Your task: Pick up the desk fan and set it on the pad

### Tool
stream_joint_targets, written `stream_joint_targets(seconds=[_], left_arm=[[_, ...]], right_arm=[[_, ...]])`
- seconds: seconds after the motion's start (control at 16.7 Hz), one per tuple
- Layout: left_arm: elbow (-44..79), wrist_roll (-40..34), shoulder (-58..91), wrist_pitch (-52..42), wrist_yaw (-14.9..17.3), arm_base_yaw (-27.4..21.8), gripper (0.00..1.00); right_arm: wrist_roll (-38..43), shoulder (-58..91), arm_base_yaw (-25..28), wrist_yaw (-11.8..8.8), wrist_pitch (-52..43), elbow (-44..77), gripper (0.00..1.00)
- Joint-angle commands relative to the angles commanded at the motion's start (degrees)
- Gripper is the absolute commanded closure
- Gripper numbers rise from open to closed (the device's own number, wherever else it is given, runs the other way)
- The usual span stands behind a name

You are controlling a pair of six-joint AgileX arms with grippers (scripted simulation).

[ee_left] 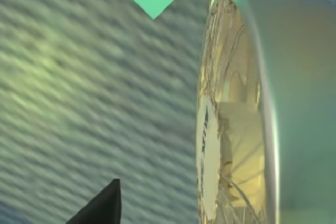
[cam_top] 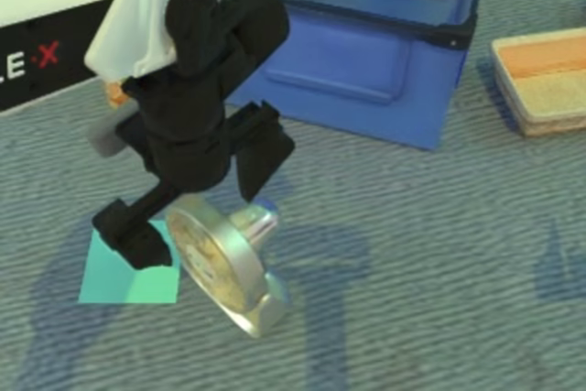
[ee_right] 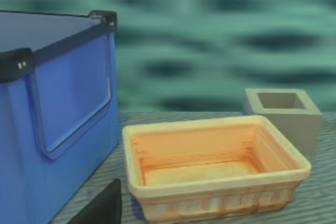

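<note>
Red "X" on arm base [cam_top: 46,55]; left gripper [cam_top: 197,226] at desk fan [cam_top: 224,267].

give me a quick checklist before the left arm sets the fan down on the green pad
1. Desk fan in the left tool: not yet, it rests tilted between the open fingers.
2. Fan over the pad: not ok, most of it sits to the pad's right.
3. Pad bare: ok where visible; the arm hides part.
4. Fan upright: not ok, grille faces up-left.
5. Blue bin clear of path: ok.
6. Right arm: ok, out of the top view.
</note>
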Motion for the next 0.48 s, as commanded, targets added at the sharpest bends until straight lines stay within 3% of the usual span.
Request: stream_joint_targets(seconds=[0.24, 0.48], left_arm=[[-0.7, 0.0, 0.1, 0.7, 0.0, 0.0, 0.0], [-0.7, 0.0, 0.1, 0.7, 0.0, 0.0, 0.3]], right_arm=[[0.0, 0.0, 0.0, 0.0, 0.0, 0.0, 0.0], [0.0, 0.0, 0.0, 0.0, 0.0, 0.0, 0.0]])
